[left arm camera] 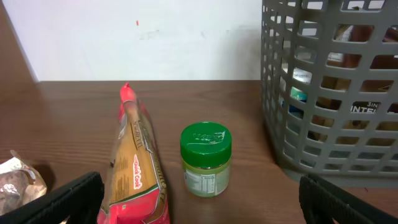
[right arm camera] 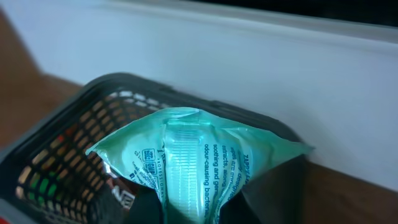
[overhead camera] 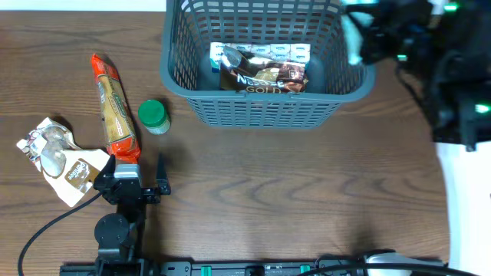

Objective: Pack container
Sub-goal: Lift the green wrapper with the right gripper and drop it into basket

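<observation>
The dark grey slotted basket (overhead camera: pixel 261 103) stands at the table's back middle; it also shows in the left wrist view (left arm camera: pixel 329 93) and the right wrist view (right arm camera: pixel 56 143). My right gripper (overhead camera: pixel 370 40) is shut on a pale green wipes packet (right arm camera: pixel 186 155) and holds it above the basket's right rim (overhead camera: pixel 353 34). My left gripper (overhead camera: pixel 136 167) is open and empty, low over the table. Just ahead of it lie a long red noodle packet (left arm camera: pixel 134 168) and a small jar with a green lid (left arm camera: pixel 206 158).
Inside the basket lie a brown coffee packet (overhead camera: pixel 265 77) and a white-blue packet (overhead camera: pixel 261 52). A crumpled white and silver packet (overhead camera: pixel 57 157) lies at the left. The red packet (overhead camera: pixel 115 107) and jar (overhead camera: pixel 153 116) sit left of the basket.
</observation>
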